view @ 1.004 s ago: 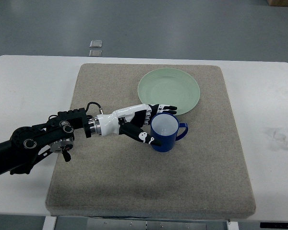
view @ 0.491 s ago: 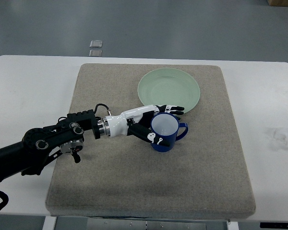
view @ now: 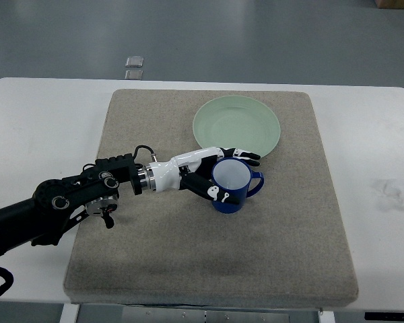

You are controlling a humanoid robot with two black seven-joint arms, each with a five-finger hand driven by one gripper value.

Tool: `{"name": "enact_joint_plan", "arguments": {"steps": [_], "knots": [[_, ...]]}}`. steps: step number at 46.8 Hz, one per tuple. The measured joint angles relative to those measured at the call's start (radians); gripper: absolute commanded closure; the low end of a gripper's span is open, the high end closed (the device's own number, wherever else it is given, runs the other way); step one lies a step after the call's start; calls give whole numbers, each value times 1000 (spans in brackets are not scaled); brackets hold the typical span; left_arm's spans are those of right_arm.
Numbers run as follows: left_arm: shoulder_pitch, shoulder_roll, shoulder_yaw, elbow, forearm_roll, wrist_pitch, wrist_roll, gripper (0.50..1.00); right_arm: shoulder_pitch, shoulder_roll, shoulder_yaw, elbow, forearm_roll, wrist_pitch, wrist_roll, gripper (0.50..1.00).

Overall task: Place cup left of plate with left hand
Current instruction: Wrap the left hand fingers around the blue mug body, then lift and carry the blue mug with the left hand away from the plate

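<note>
Blue and upright, the cup stands on the grey mat, just below the pale green plate and a little toward its lower edge rather than to its left. Its white inside faces up and its handle sticks out to the right. The left hand wraps around the cup from the left side: the upper fingers curve along the far rim, between the cup and the plate, and the thumb presses against the near wall, so the hand is closed in a grasp on the cup. The fingers are white with black tips. The cup's base appears to rest on the mat, though whether it is lifted slightly cannot be told from this steep view. The left arm runs in from the lower left edge, black along most of its length, with a white wrist section leading to the hand and a thin black cable looping above the wrist. The plate lies flat in the upper right part of the mat, its near edge almost touching the fingers. The mat covers the middle of a white table, and grey floor shows beyond the table's far edge.
</note>
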Motion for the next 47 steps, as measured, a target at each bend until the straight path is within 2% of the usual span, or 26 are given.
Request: {"name": "enact_joint_plan", "arguments": {"steps": [7,33,47], "knots": [[0,0,0,-1,5,0,-1,756,0,0,0,0,0,0,0,568],[-1,4,-27,-6,-2,4,-2,754,0,0,0,0,0,0,0,568],[3,70,-163,-5,-4,5,-2,757,0,0,0,0,0,0,0,568]]}}
